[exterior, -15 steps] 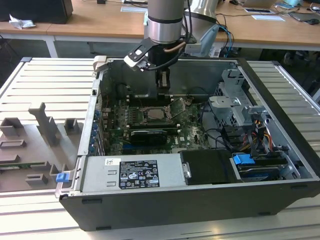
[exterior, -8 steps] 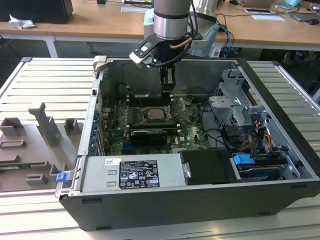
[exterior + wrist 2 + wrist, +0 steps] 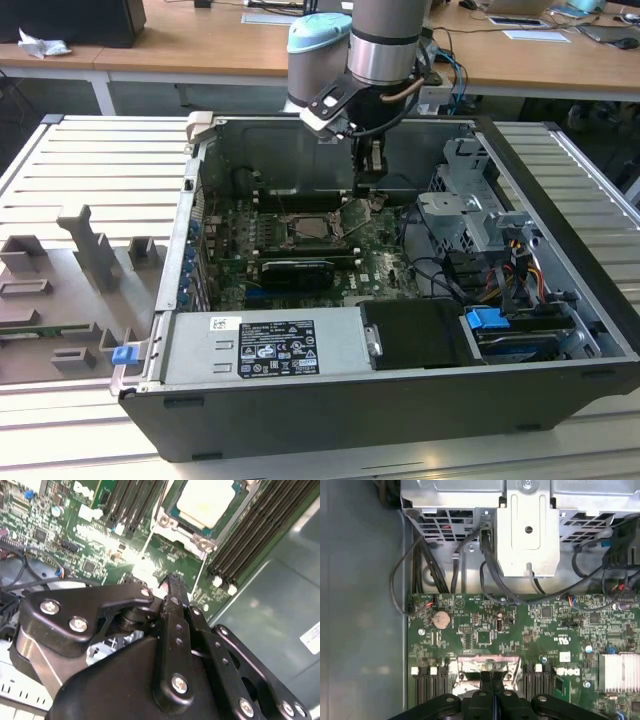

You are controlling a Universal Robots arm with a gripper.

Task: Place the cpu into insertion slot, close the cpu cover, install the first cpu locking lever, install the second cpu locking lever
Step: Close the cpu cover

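Beige-faced cpu (image 3: 206,502) seated in the insertion slot (image 3: 164,521), the claw (image 3: 172,582) closed on nothing just beside its rim; cover-or-lever step seemingly in hand, demanding a precise press.

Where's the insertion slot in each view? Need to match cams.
Exterior view: insertion slot mid-board, on that view's left of the gripper.
Second wrist view: insertion slot holds the pale cpu, beyond the gripper.
First wrist view: insertion slot's silvery edge just past the gripper.
Shared landmark: black RAM slots flanking it.
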